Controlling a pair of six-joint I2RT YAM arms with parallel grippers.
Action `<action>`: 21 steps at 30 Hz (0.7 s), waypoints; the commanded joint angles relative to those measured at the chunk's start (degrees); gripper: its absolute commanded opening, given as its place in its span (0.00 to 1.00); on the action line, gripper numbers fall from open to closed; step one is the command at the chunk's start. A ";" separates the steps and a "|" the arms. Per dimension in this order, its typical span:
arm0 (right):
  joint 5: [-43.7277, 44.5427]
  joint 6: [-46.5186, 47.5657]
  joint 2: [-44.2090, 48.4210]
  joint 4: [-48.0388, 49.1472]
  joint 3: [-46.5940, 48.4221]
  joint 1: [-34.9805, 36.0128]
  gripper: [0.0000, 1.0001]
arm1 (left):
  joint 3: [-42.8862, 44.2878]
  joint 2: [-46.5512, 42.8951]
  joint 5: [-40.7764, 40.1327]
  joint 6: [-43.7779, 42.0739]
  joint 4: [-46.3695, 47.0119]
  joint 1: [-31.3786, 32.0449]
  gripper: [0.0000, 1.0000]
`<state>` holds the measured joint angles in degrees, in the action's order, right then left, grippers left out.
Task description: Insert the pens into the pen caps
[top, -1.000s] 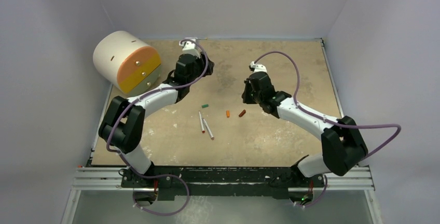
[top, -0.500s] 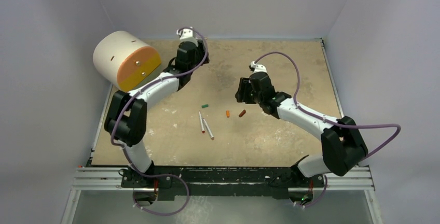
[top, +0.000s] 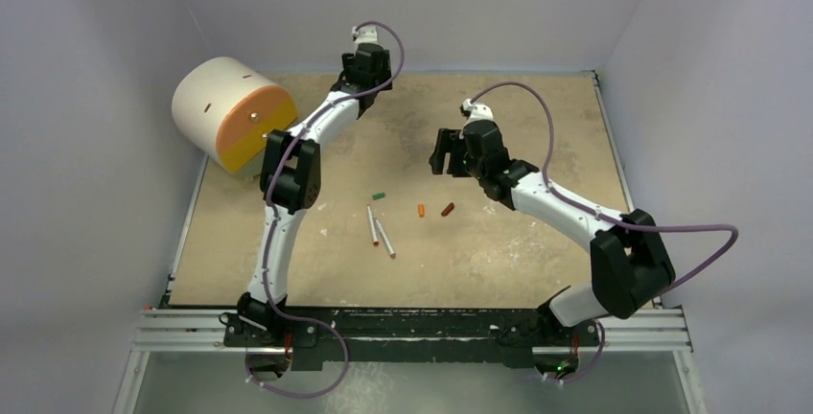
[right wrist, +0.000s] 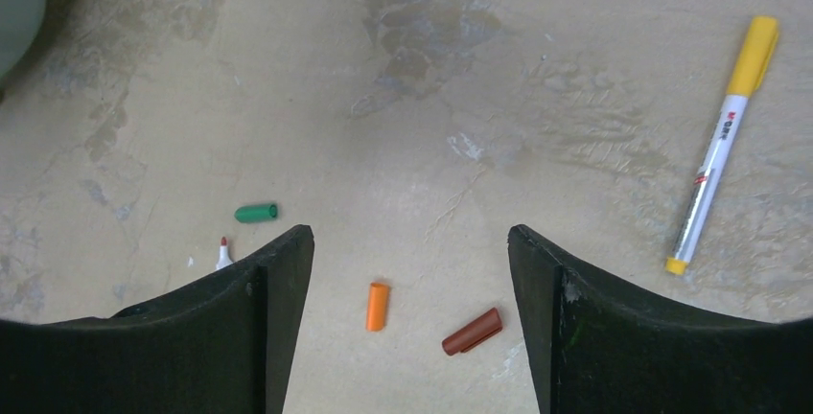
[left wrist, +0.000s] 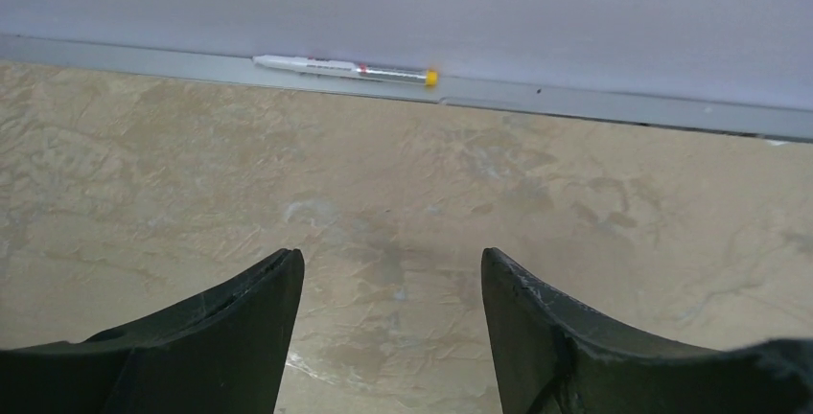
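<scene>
My left gripper [left wrist: 391, 261] is open over bare table near the back wall. A white pen [left wrist: 336, 67] with a small yellow end lies along the foot of that wall, well ahead of the fingertips. My right gripper [right wrist: 410, 232] [top: 439, 152] is also open and holds nothing. Below it lie an orange cap [right wrist: 378, 306] [top: 421, 210] and a red-brown cap [right wrist: 472, 331] [top: 448, 209]. A green cap [right wrist: 256, 212] [top: 378, 195] lies further left. A white pen with a yellow cap on it [right wrist: 719, 146] lies to the right. Two uncapped pens [top: 372, 225] [top: 384, 239] lie side by side mid-table.
A large cream cylinder with an orange and yellow face [top: 233, 112] stands at the back left. The left arm's elbow [top: 290, 170] is raised close beside it. Grey walls close the table at the back and on both sides.
The right gripper has opened wide and shifted a little left and away. The left arm has stretched out to the table's far edge, its gripper now close to the back wall.
</scene>
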<state>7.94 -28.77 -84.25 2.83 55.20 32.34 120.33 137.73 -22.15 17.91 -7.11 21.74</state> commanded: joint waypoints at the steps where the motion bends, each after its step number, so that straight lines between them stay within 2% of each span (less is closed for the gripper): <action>1: -0.84 2.13 0.29 3.00 4.07 -0.99 0.77 | 5.44 0.58 -1.32 -2.26 -1.52 -1.10 0.68; 6: -3.53 2.31 -1.68 3.44 5.17 -1.02 0.77 | 5.96 4.12 -1.01 0.79 -0.68 -4.15 0.68; 8: -4.73 2.76 -1.65 4.31 4.72 -1.04 0.77 | 2.87 3.48 0.48 3.28 0.17 -5.15 0.68; 11: -6.08 4.80 -1.58 7.03 4.29 -1.02 0.72 | -10.99 -3.35 2.45 4.84 8.35 -5.39 0.67; 14: -11.13 7.88 -2.47 7.32 5.12 -0.01 0.71 | -26.28 -11.90 4.12 6.88 16.64 -5.35 0.65; 16: -10.74 10.19 -3.56 5.98 5.98 2.95 0.71 | -32.18 -16.73 4.99 7.91 17.58 -5.30 0.63; 18: -6.37 12.49 -5.75 1.88 7.96 8.72 0.71 | -37.27 -21.85 6.21 8.35 18.71 -5.17 0.60; 21: -3.18 11.68 -7.80 -1.55 8.28 14.81 0.66 | -41.86 -27.09 6.40 8.18 17.69 -4.69 0.58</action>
<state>2.09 -19.88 -90.24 5.41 61.25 39.22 82.59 122.48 -17.65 24.49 4.38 16.21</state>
